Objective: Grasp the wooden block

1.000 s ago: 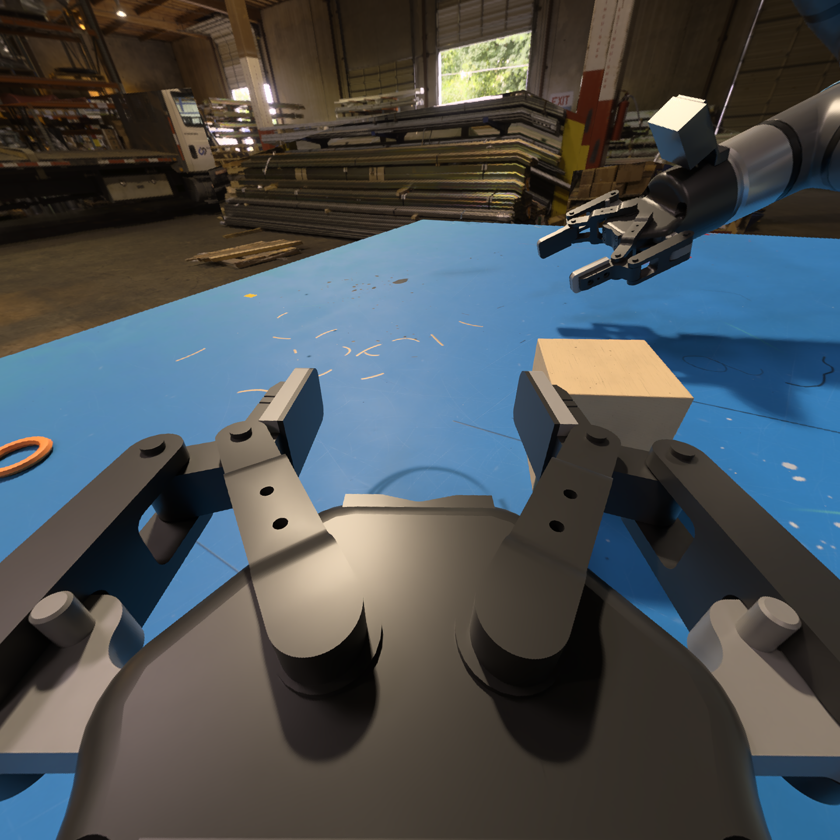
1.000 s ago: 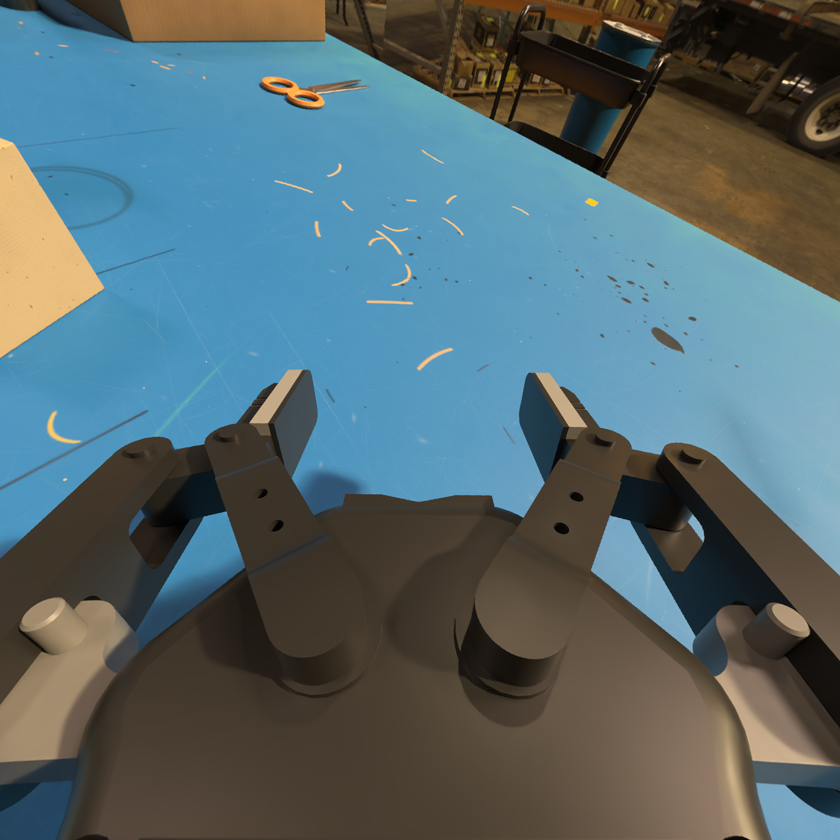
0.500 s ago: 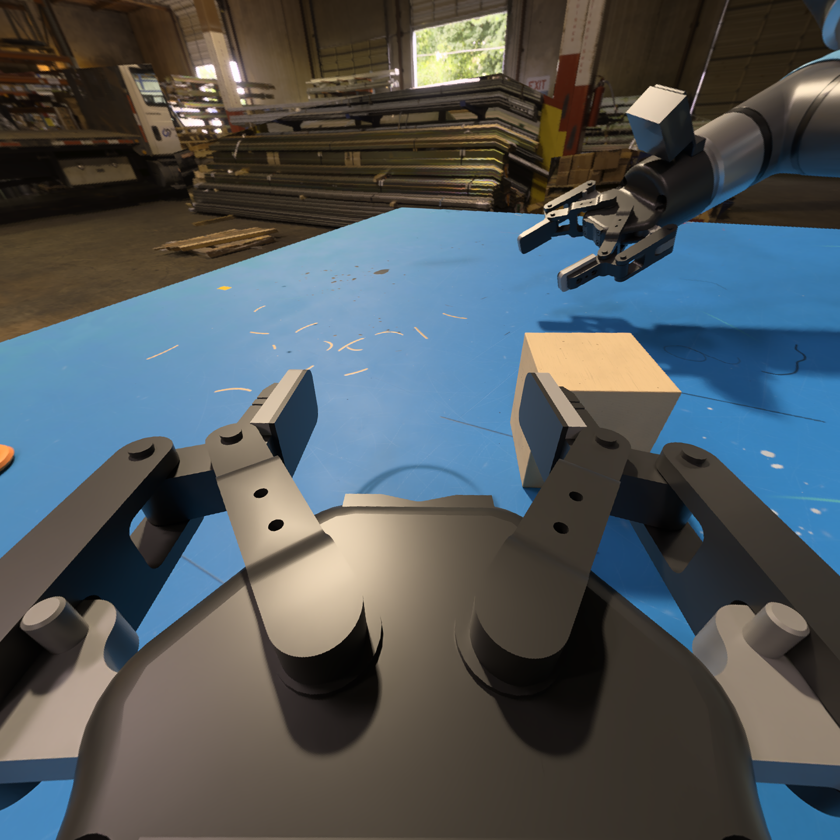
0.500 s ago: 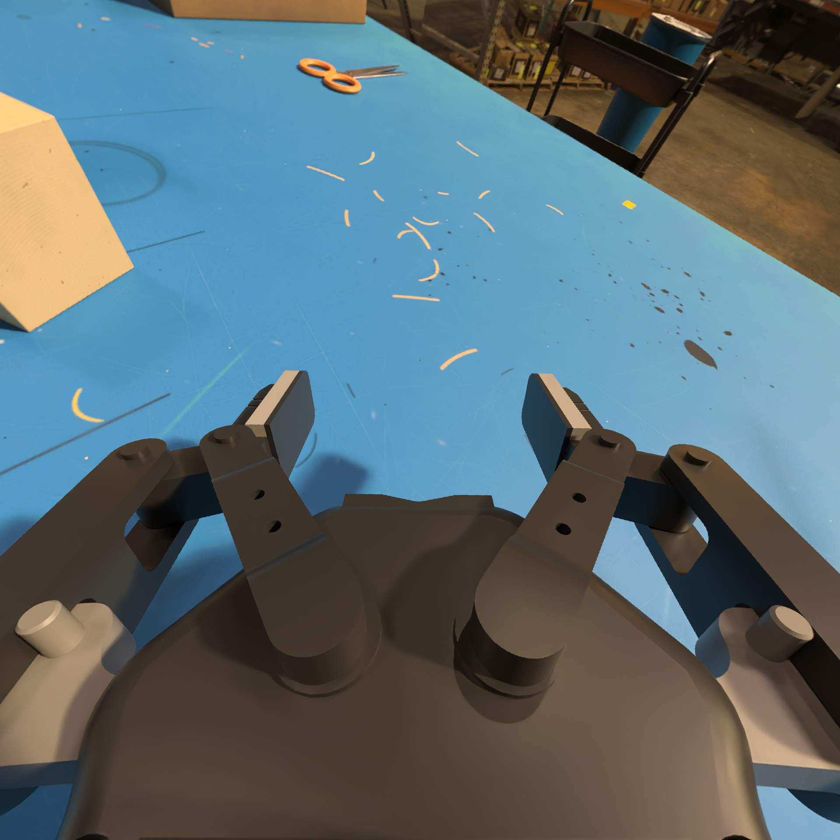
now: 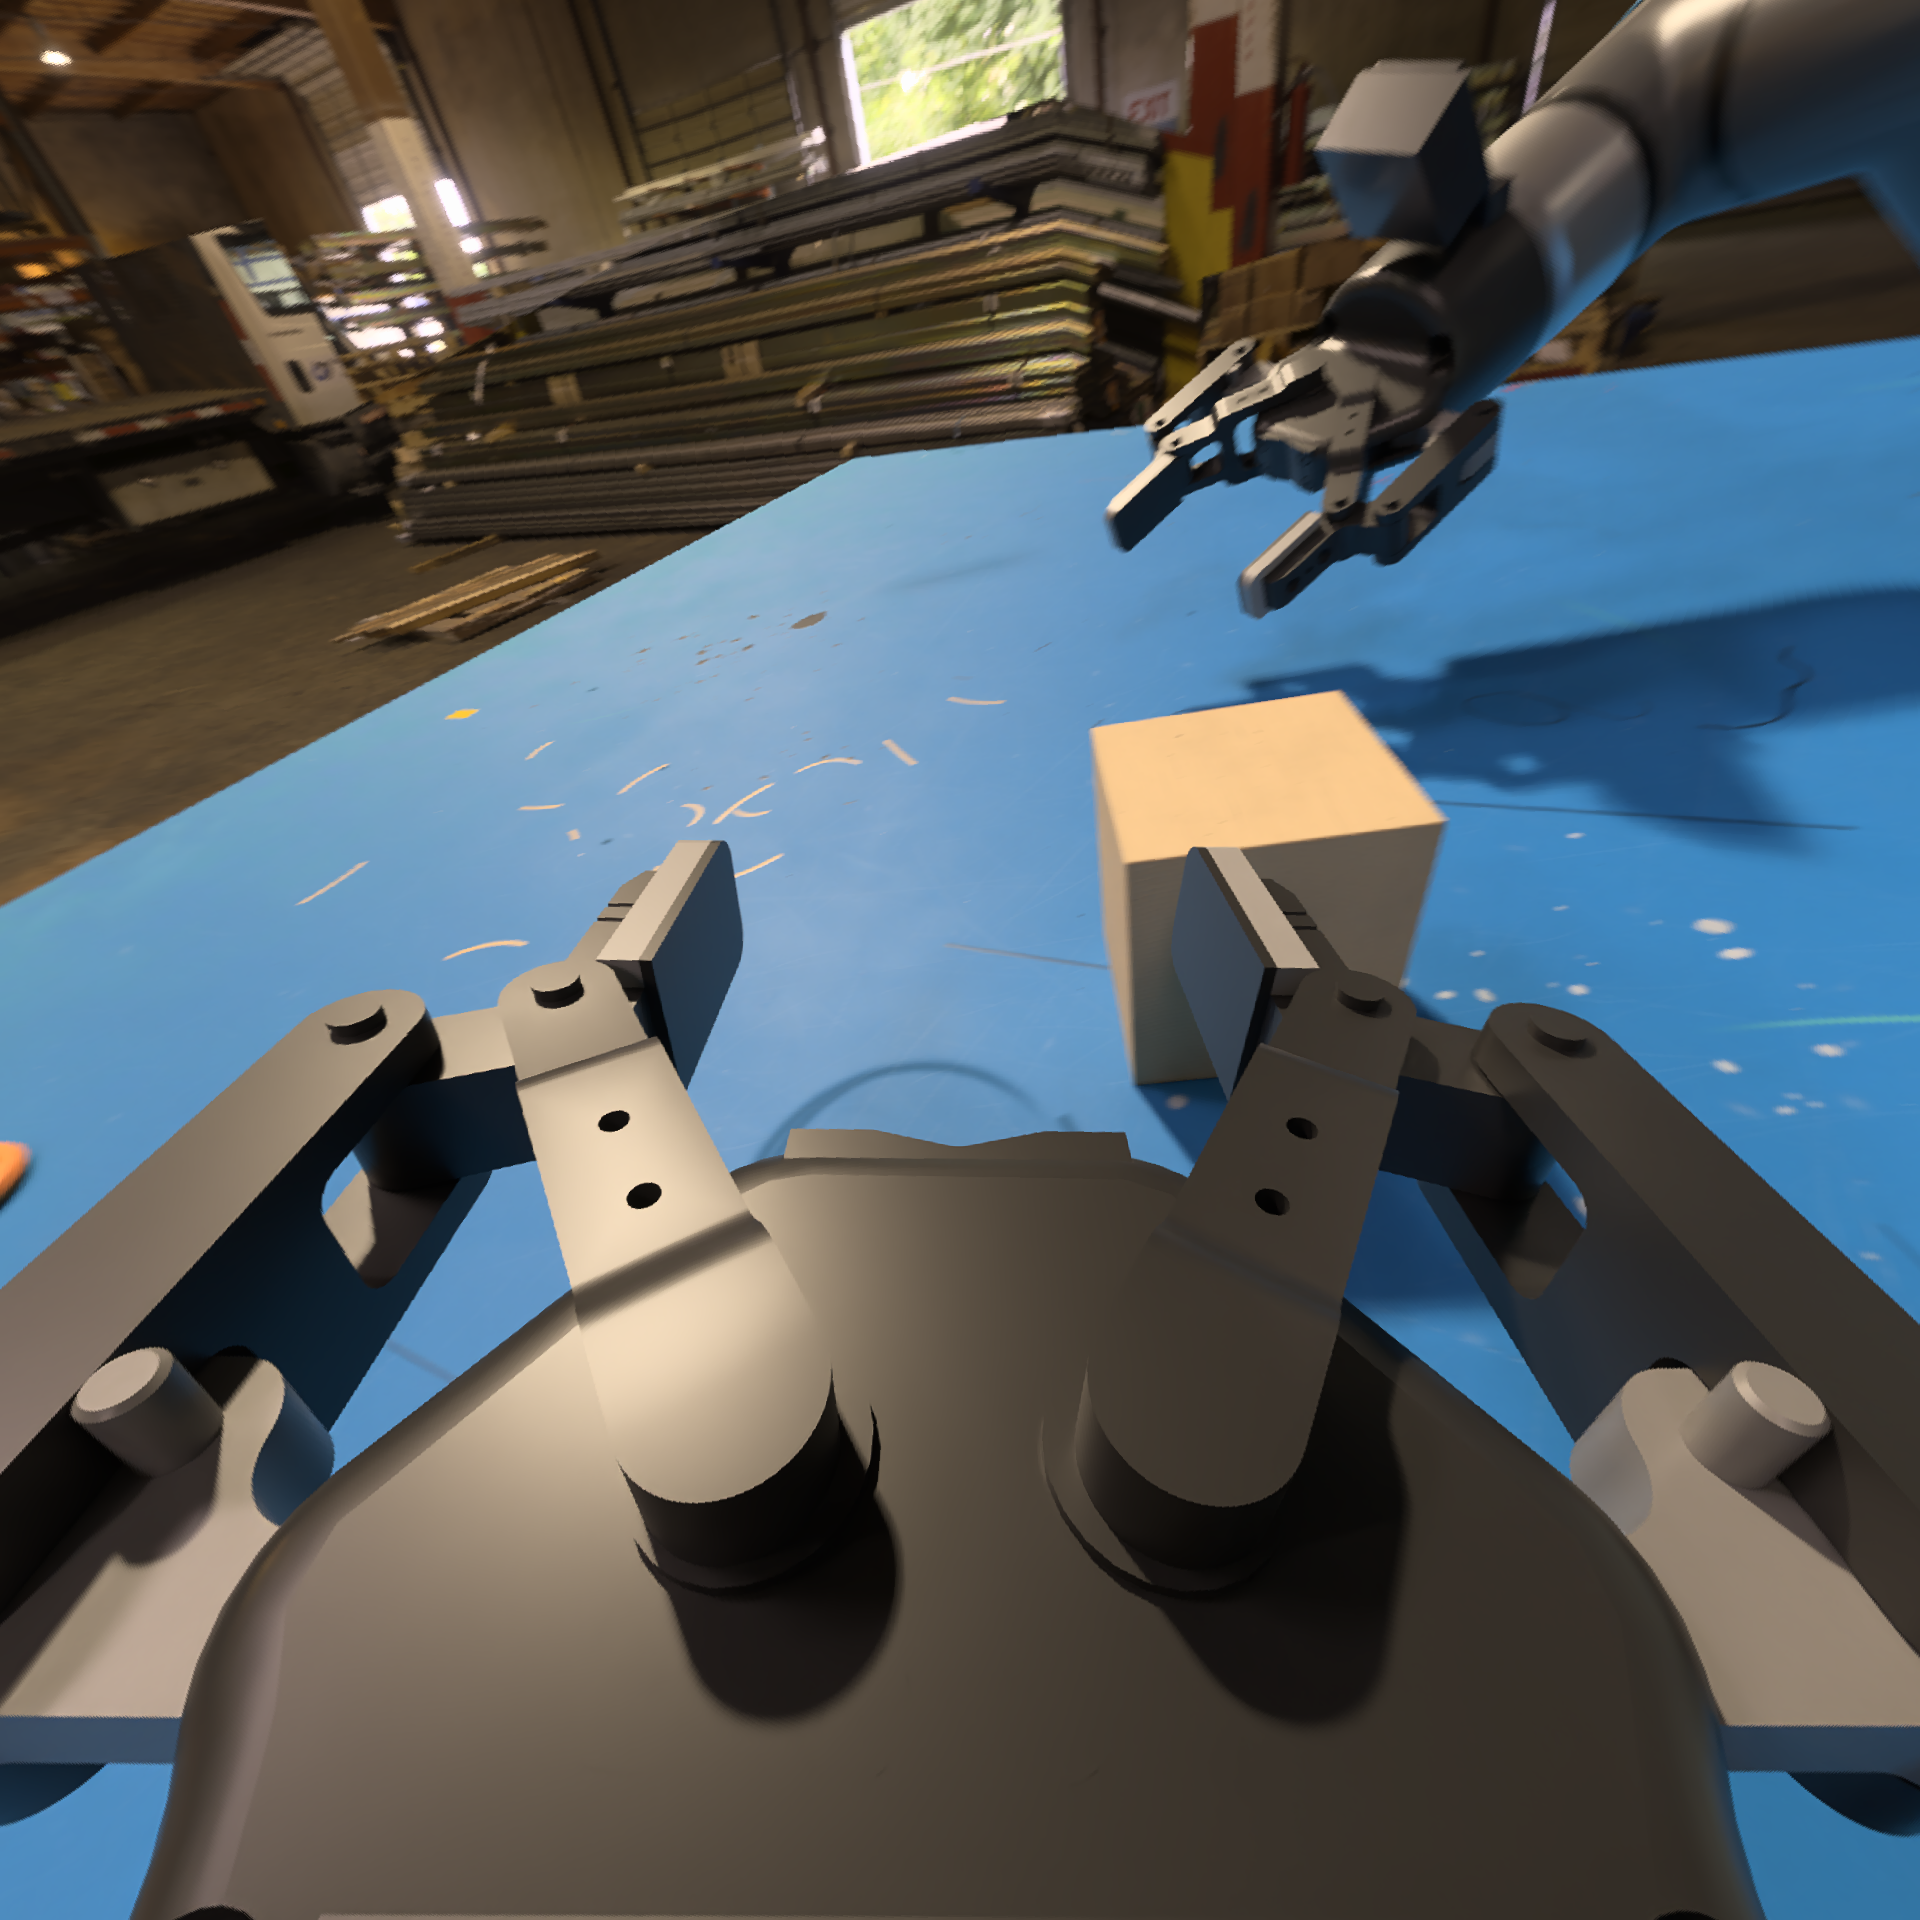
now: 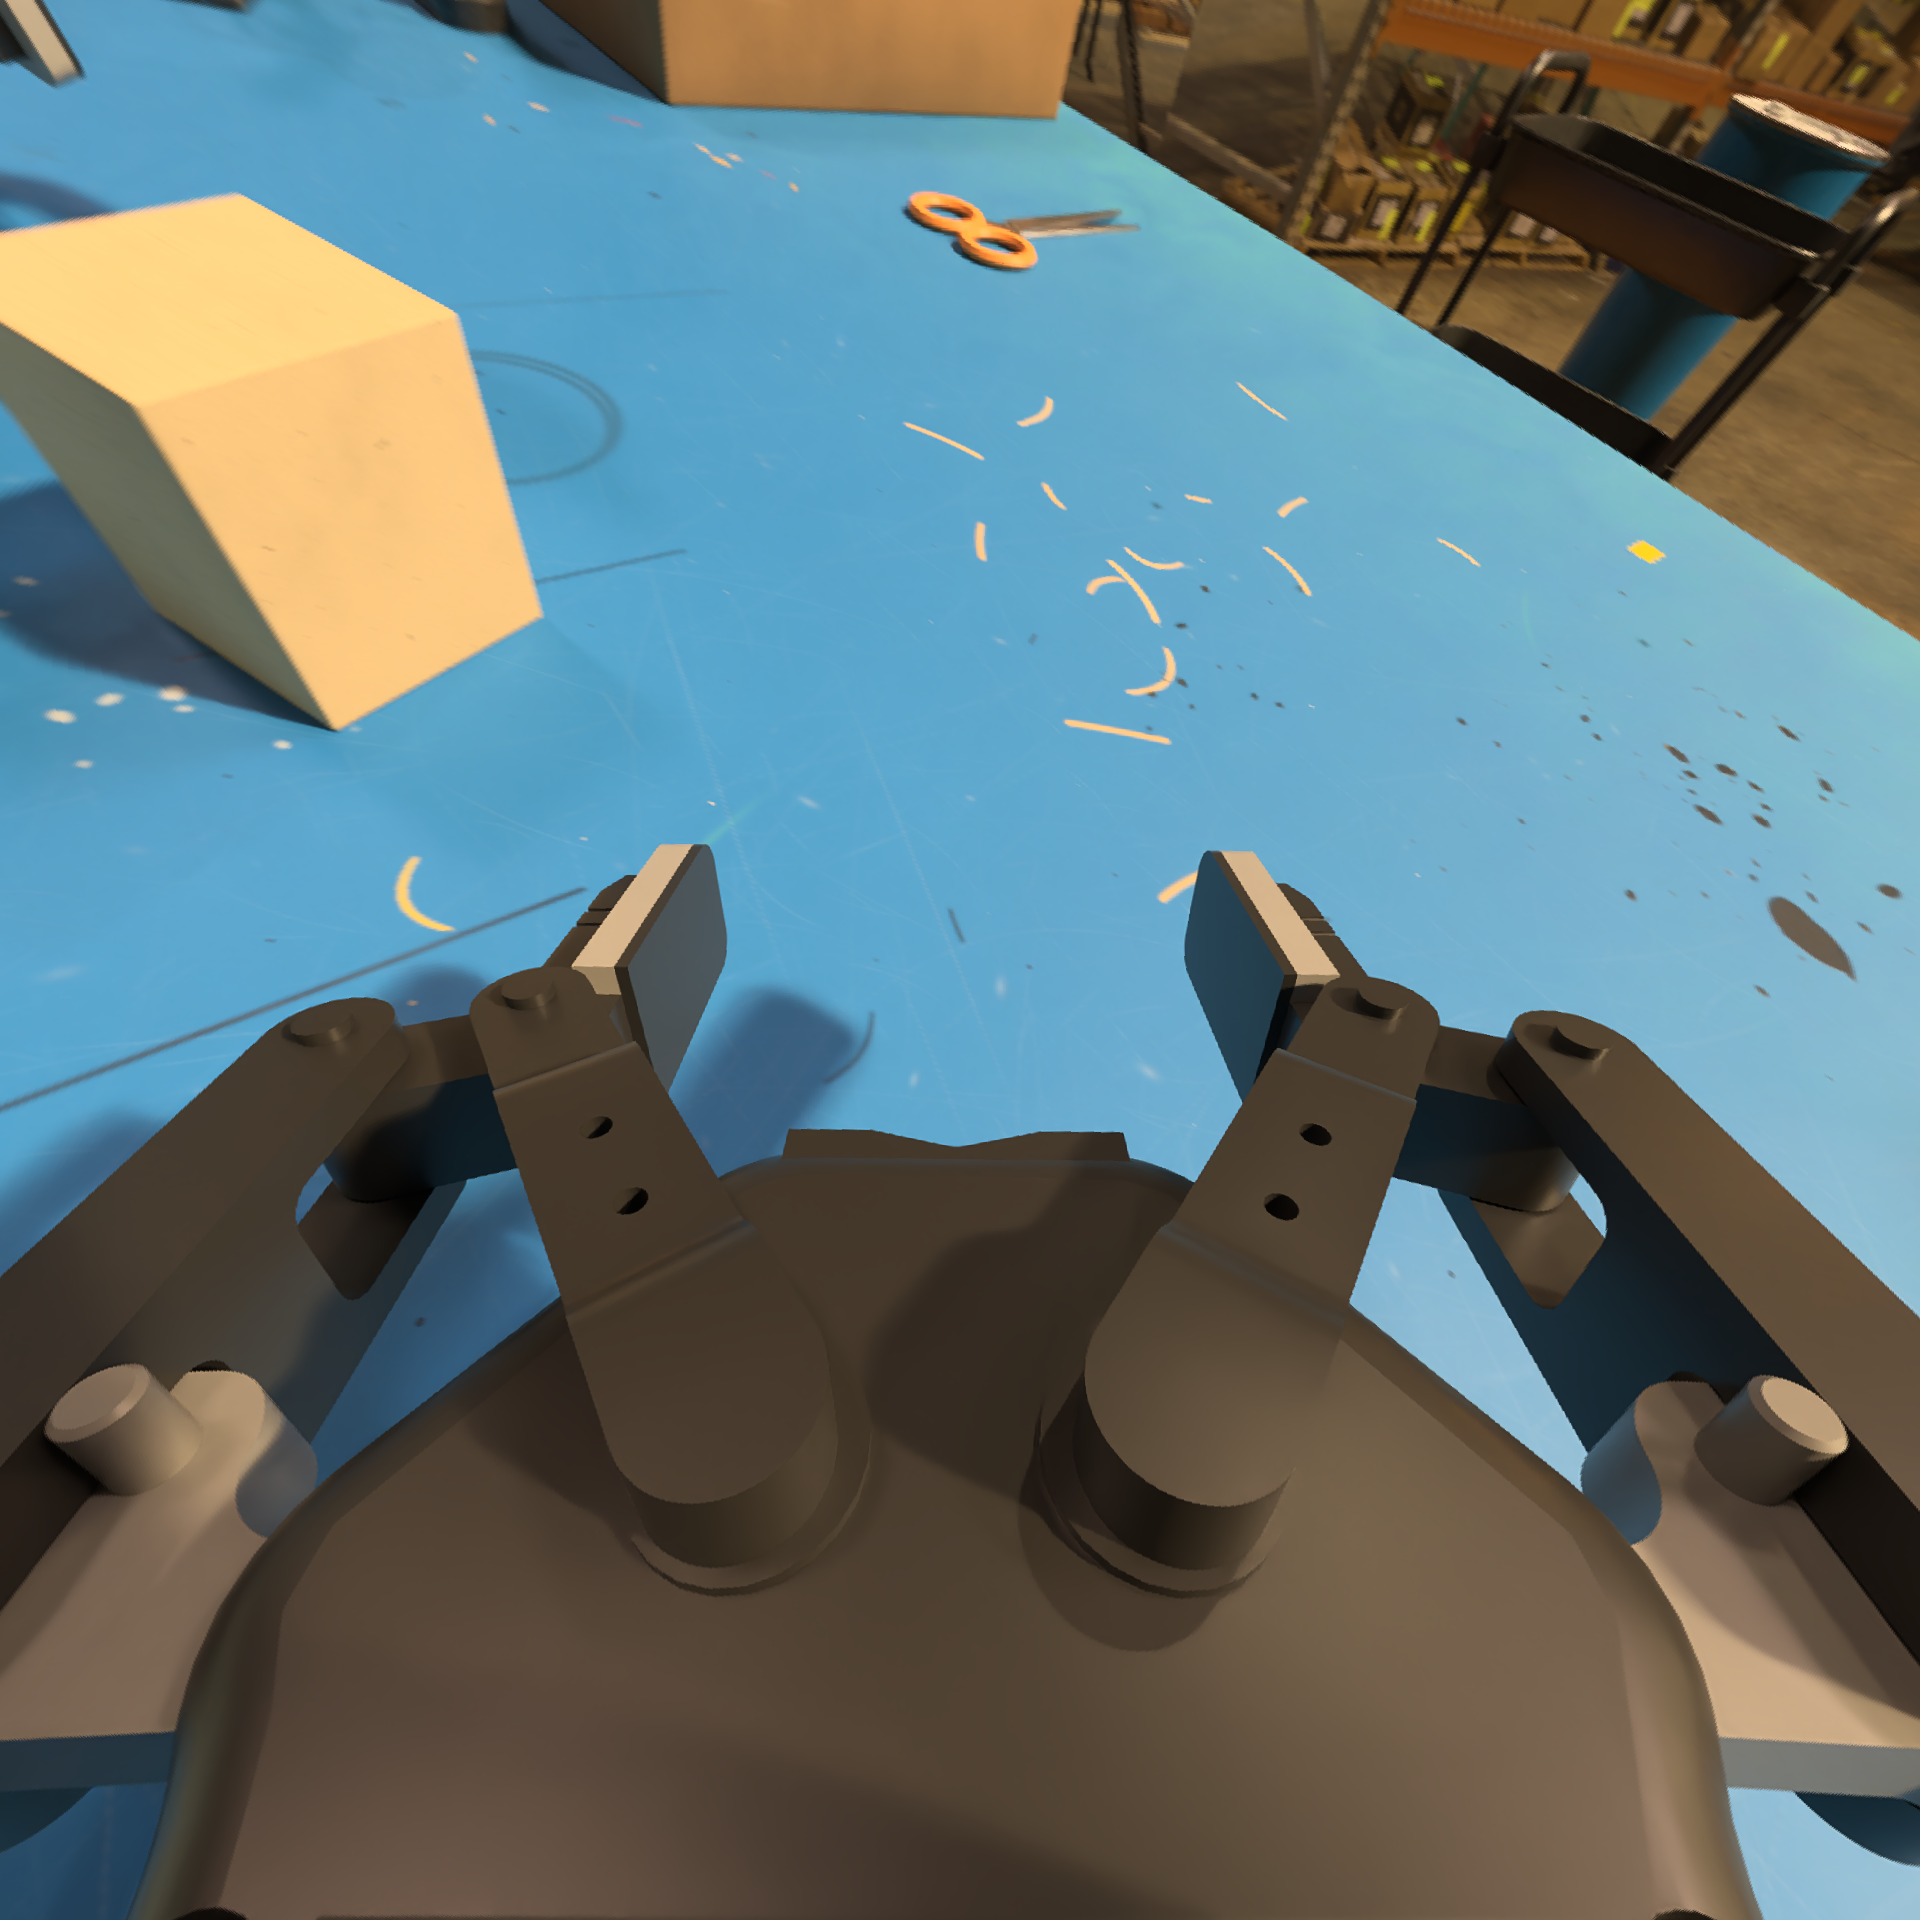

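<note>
A pale wooden block (image 5: 1257,800) stands on the blue table (image 5: 935,582), ahead and to the right of my left gripper (image 5: 956,914), which is open and empty; its right finger overlaps the block's near face in the view. My right gripper (image 6: 956,914) is open and empty above the table, with the block (image 6: 260,436) at its upper left. The right gripper also shows in the left wrist view (image 5: 1205,551), open, hovering beyond the block.
Orange-handled scissors (image 6: 987,234) lie farther along the table. A large cardboard box (image 6: 852,47) stands at the table's far end. Wood shavings (image 6: 1132,592) and dark specks are scattered mid-table. A black cart with a blue drum (image 6: 1683,218) stands beside the table's edge.
The block has come further into the right wrist view, from the left edge toward the middle. In the left wrist view the right gripper has come closer above the block. Both stay open.
</note>
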Controlling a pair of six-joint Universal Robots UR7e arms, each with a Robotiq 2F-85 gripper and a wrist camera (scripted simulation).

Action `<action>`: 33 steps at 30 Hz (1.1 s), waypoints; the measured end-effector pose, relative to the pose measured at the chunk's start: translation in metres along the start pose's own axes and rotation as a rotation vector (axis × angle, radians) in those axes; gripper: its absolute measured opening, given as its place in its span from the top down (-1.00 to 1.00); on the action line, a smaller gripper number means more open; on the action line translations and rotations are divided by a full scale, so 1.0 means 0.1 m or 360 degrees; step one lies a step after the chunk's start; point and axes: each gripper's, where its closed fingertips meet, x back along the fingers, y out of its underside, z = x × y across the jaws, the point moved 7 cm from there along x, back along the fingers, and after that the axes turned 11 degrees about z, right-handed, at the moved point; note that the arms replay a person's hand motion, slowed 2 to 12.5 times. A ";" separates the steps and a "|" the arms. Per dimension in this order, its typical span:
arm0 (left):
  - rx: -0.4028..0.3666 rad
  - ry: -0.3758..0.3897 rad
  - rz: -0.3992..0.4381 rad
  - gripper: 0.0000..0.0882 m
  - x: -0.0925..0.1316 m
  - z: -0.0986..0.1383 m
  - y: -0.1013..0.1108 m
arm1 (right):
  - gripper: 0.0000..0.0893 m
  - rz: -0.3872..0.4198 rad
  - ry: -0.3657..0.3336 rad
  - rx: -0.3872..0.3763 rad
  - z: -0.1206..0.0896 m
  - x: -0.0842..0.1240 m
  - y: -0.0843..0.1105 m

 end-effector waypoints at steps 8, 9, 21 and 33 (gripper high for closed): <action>0.0120 0.0103 -0.0024 -0.66 0.02 0.21 -0.01 | -0.79 0.0091 -0.0190 -0.0070 -0.16 0.06 -0.05; 0.0110 0.0107 -0.0042 -0.68 0.02 0.24 -0.01 | -0.79 0.0099 -0.0213 -0.0074 -0.18 0.06 -0.05; 0.0029 0.0048 -0.0310 -0.80 -0.16 0.54 0.07 | -0.86 0.0119 -0.0405 -0.0050 -0.33 0.00 -0.12; 0.0243 -0.0007 -0.0359 -0.82 -0.46 0.62 0.06 | -0.91 0.0021 -0.0612 0.0026 -0.39 -0.26 -0.17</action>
